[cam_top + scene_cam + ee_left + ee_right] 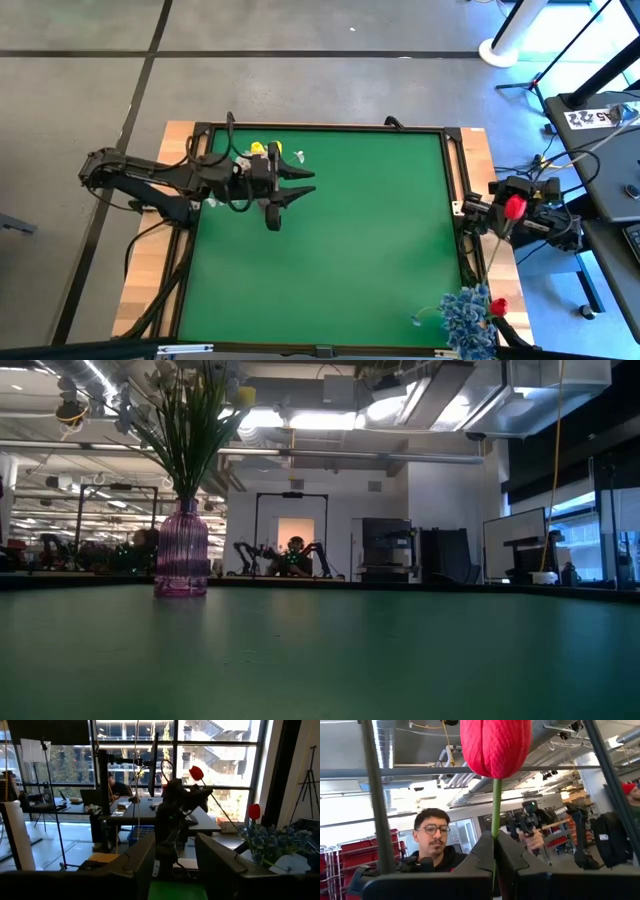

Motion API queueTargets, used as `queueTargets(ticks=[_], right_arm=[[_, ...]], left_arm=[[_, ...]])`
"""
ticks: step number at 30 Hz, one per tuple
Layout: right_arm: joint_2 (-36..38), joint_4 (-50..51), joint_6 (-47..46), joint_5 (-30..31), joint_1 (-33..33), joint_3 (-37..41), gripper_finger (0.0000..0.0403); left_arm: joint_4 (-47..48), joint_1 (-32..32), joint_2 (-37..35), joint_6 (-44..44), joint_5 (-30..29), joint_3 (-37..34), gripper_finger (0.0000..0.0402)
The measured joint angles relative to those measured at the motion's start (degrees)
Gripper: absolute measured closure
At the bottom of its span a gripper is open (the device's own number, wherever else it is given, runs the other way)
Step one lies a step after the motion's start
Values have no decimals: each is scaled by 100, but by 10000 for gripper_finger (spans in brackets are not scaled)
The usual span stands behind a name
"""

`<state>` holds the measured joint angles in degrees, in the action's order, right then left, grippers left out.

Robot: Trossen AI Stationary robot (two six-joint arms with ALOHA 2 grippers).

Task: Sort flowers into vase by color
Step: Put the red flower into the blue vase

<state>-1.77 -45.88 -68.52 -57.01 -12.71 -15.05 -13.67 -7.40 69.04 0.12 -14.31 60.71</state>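
Observation:
My right gripper (507,214) is off the table's right edge, shut on a red tulip (494,746) whose bloom also shows in the high view (515,207) and in the left wrist view (196,772). A bunch of blue blossoms (468,316) with another red tulip (497,306) stands at the near right corner. A pink ribbed vase (182,550) with yellow and white flowers (262,151) stands at the far left of the mat. My left gripper (311,183) hangs open just to the near right of that vase, its fingers (145,860) pointing toward the table's right. My right gripper pinches the red tulip's green stem (495,822) between its two fingers, a short way below the bloom. The fingers point up and the bloom stands above their tips. The stem (495,255) slants down toward the blue bunch; where its lower end rests I cannot tell.
The green mat (360,250) lies between the two arms, framed by a dark rail (320,128). A person (434,840) sits in the room beyond the table. Cables and stands (560,150) crowd the floor to the right.

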Motion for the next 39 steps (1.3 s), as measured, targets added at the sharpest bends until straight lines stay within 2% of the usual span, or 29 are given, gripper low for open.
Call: queueTargets(ticks=[6,11,13,16,21,25,31,39], right_arm=[[-413,-22,125,-165,0,-397,402],[-1256,9,504,-362,76,-389,402],[-1600,-279,669,-379,399,-382,402],[-2040,-790,939,-248,1215,-397,402],[-2615,-682,1743,246,2902,-390,402],[-2670,-461,2421,718,3810,-431,402],[-2663,455,3498,1417,4485,-559,402],[-2661,1911,4907,1650,4744,-1132,402]], left_arm=[[2,0,0,-8,-10,0,264],[-14,0,-1,-156,-105,0,264],[-17,-2,0,-219,-105,0,264],[-23,-12,-2,-273,-107,0,264],[-26,-11,-2,-267,-124,0,264],[-26,-11,-2,-260,-124,0,264],[-18,-11,-4,-258,-125,0,264],[-7,-13,-4,-264,-127,0,264]])
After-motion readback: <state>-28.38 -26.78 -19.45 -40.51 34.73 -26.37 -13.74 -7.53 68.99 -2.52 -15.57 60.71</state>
